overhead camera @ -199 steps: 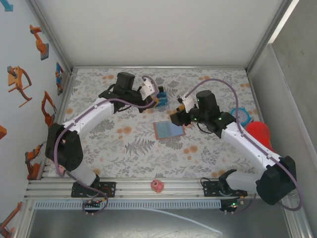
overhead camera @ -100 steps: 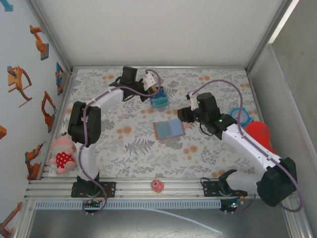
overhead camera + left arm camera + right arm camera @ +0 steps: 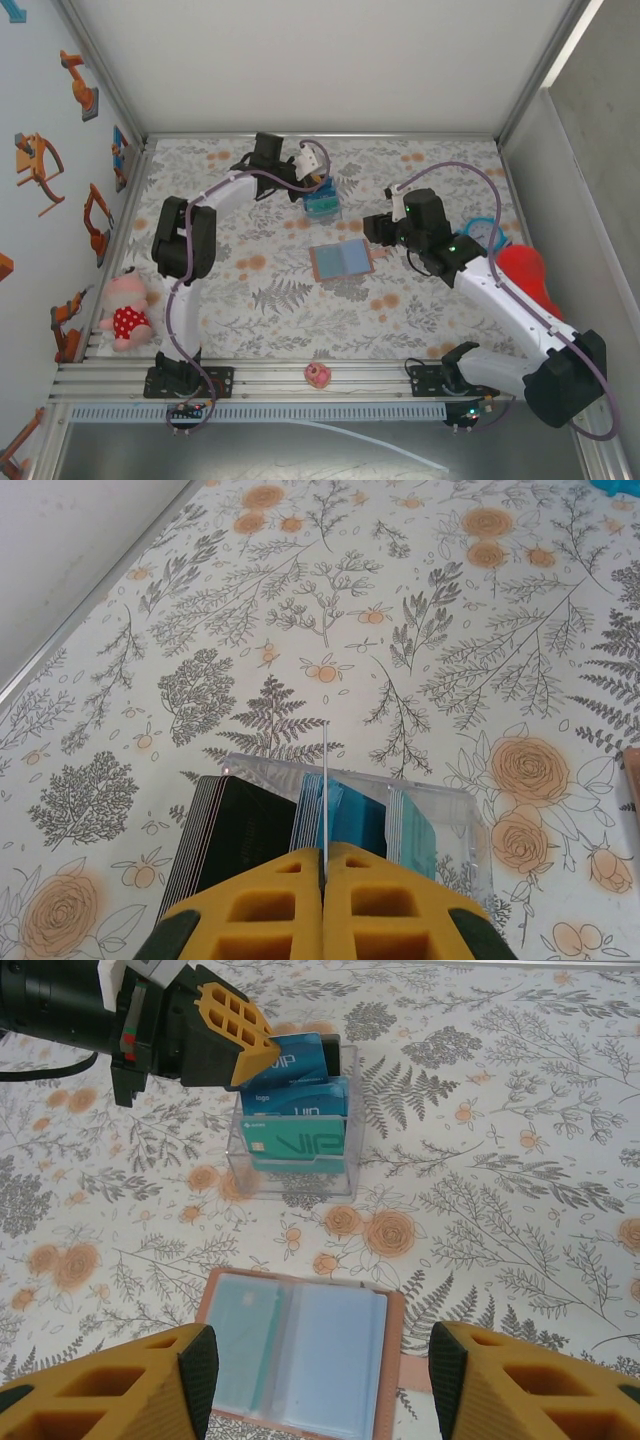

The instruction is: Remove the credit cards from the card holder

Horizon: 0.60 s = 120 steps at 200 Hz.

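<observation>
Over the clear box (image 3: 290, 1175), pinching a credit card (image 3: 326, 780) in the closed left gripper (image 3: 324, 852), with others already stored. Mid-surface, under the open empty right gripper (image 3: 373, 228), apparently one teal card (image 3: 250, 1345) left inside the card holder (image 3: 394, 1360).

table (image 3: 280, 330): floral cloth | on it: card holder (image 3: 341, 262), clear card box (image 3: 322, 207)

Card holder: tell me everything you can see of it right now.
The card holder lies open and flat on the floral table, near its middle. Its border is tan-brown, leather-like; inside, two pale blue-grey pockets sit side by side, a teal card showing in one. The open right gripper hovers near it; nothing touches it.
</observation>
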Available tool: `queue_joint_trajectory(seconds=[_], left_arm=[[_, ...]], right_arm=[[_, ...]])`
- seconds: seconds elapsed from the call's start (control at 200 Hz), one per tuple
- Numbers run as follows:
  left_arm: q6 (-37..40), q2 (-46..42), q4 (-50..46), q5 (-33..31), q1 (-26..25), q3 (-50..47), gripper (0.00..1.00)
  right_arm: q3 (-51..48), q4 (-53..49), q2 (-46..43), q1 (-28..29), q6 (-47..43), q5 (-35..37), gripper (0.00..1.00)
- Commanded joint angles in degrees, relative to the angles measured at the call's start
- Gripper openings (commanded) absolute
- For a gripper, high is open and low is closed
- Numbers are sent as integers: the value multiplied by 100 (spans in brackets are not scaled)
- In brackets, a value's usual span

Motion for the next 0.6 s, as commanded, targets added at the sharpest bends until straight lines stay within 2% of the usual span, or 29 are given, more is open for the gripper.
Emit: queue_joint_trajectory(seconds=[0.0, 0.341, 0.596], left_arm=[[133, 172, -30, 214, 23, 276, 0], [174, 366, -138, 271, 25, 391, 0], [299, 155, -23, 314, 26, 172, 0]], right_arm=[[13, -72, -87, -18, 77, 149, 58], [-62, -126, -218, -18, 51, 195, 58], [-88, -109, -198, -18, 61, 139, 58]])
